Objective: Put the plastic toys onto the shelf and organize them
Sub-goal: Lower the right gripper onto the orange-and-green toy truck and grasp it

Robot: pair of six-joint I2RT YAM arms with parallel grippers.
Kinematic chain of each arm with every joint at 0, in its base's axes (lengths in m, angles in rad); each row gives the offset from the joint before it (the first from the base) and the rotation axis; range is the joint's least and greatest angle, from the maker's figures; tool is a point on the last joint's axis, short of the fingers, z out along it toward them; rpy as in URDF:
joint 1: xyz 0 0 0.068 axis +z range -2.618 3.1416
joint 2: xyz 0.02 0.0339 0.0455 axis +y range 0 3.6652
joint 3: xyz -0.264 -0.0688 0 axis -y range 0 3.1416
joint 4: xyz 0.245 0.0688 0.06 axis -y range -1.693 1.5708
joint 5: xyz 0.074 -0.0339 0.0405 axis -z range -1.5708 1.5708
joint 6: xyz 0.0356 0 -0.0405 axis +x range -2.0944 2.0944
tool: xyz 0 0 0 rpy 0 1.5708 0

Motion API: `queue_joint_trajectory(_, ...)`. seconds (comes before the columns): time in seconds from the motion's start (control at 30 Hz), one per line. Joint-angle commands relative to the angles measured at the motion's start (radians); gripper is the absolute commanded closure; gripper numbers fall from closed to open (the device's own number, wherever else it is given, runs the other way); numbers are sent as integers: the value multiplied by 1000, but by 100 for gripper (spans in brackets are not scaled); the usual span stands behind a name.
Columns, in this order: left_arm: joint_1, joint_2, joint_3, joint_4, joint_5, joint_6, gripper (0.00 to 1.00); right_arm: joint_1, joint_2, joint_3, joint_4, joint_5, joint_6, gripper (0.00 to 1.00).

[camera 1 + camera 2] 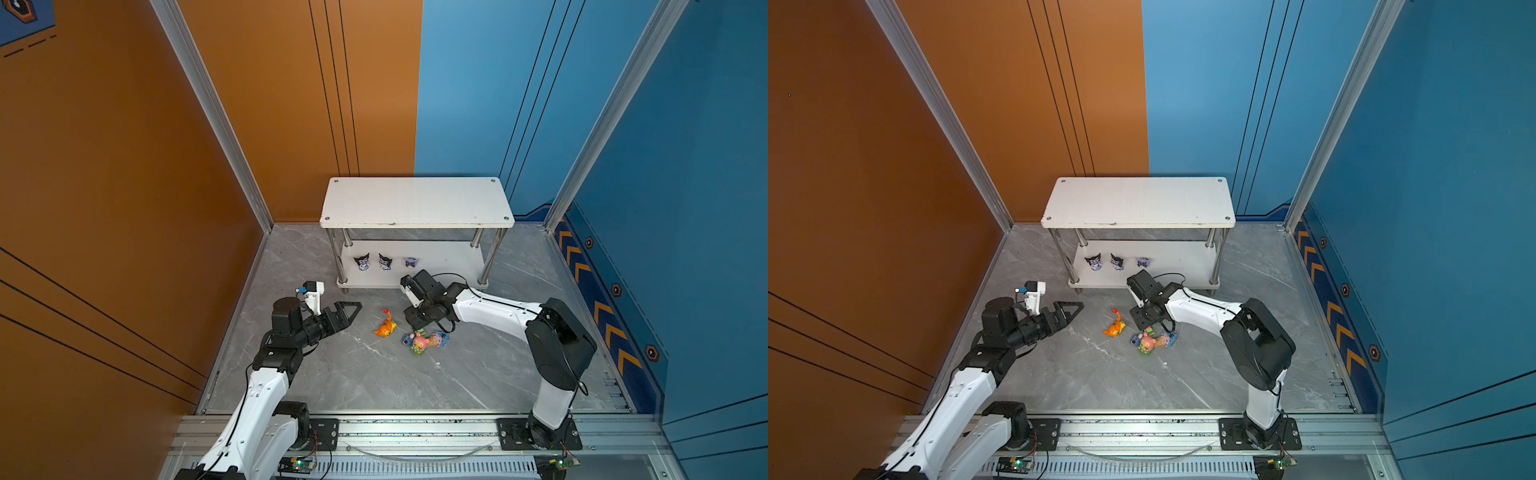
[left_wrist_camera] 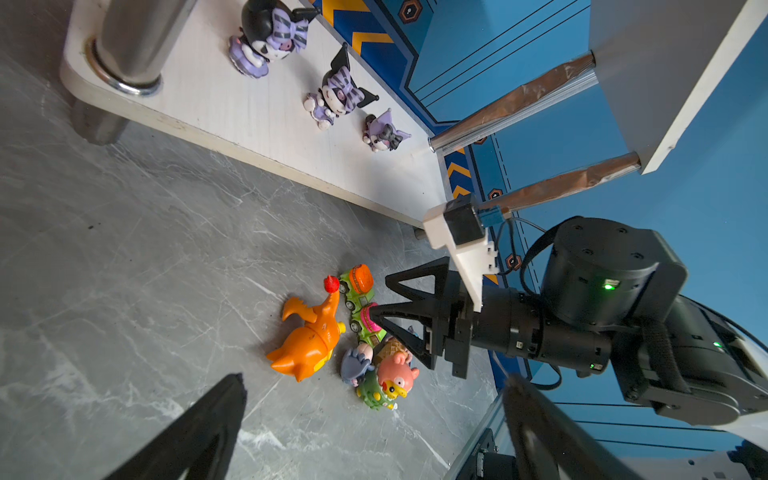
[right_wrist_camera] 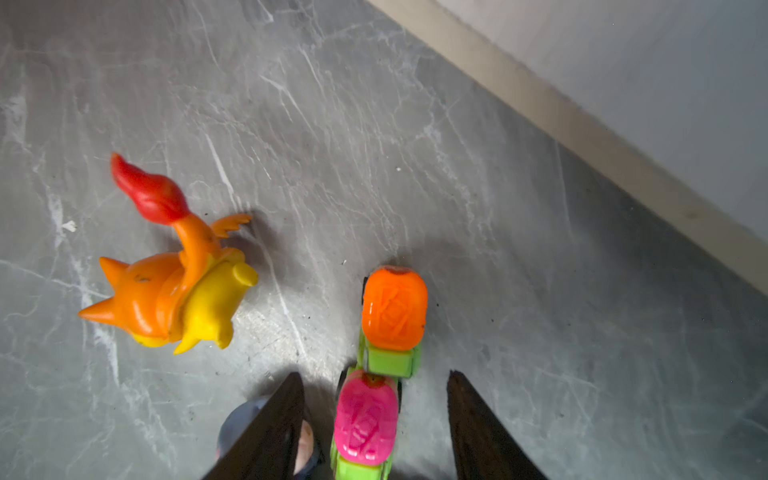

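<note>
The shelf (image 1: 415,201) stands at the back; three black-purple eared heads (image 1: 385,262) sit in a row on its lower board (image 2: 232,108). On the floor in front lie the orange spiky creature (image 1: 385,327), the pink bear (image 2: 397,370), the grey-blue donkey (image 2: 355,363) and a cone toy (image 2: 392,345). My right gripper (image 3: 374,374) points down, open, its jaws either side of the pink-topped green block (image 3: 365,419) with a gap on each side. The orange-topped green block (image 3: 394,307) touches that block's far end. My left gripper (image 1: 355,307) hovers open, left of the pile, holding nothing.
Grey marble floor (image 1: 353,374) is boxed in by orange and blue walls. The shelf's chrome posts (image 1: 338,257) stand close behind the right arm's wrist. The toys cluster tightly; the donkey lies against the right gripper's one finger (image 3: 270,428).
</note>
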Motion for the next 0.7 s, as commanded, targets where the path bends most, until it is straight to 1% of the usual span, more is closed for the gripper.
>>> queue_joint_trajectory(0.0,-7,1,-12,-7,-3,7,2,2,27,21,4,35,20,45)
queue_joint_trajectory(0.33,-6,4,-15,-5,-6,8,2,-15,66,29,26,32,17,50)
queue_joint_trajectory(0.67,-7,5,-15,-4,-6,9,2,-22,105,69,32,19,17,52)
